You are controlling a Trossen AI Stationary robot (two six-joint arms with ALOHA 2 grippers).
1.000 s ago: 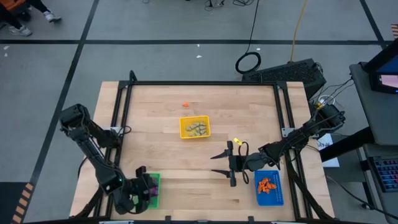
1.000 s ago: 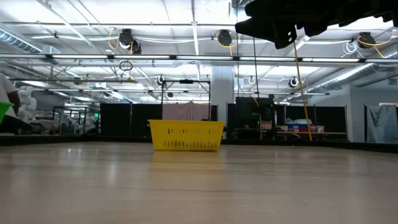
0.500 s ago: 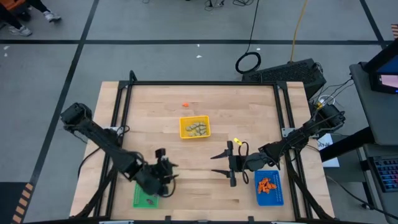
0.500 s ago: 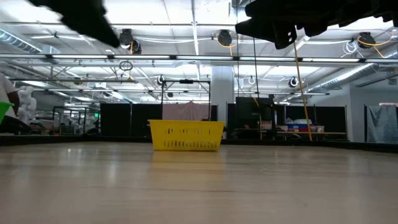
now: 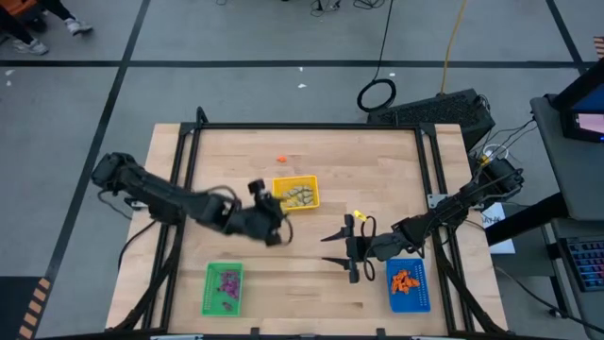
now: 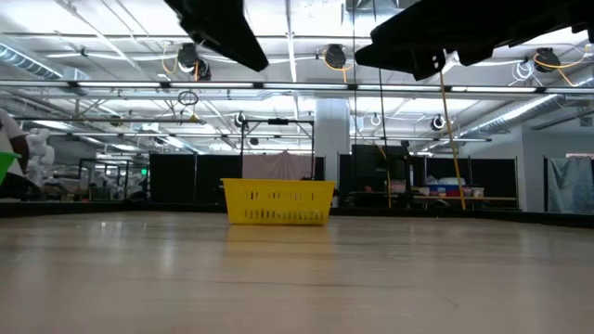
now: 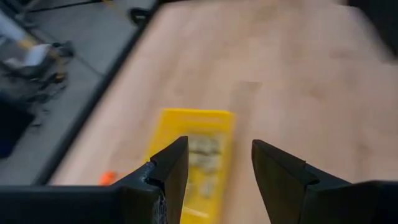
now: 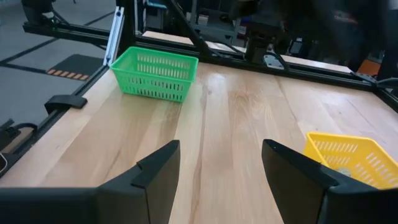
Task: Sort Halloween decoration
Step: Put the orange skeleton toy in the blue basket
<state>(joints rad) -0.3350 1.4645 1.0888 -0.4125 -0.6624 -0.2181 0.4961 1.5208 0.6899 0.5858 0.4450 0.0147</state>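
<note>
Left hand [image 5: 274, 215] hangs beside the yellow tray [image 5: 279, 194], fingers parted, holding nothing. One orange trinket [image 5: 281, 159] lies loose on the counter [image 5: 377, 170] beyond; likely next pick. Right hand [image 5: 338, 250] waits open, empty.

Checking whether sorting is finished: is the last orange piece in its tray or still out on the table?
Out. One orange trinket lies on the bare table, behind the yellow tray, far from the blue tray.

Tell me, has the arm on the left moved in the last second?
Yes. The left gripper was over the green tray at the table's near edge; it has swung away from it, up to beside the yellow tray, fingers open and empty.
</note>
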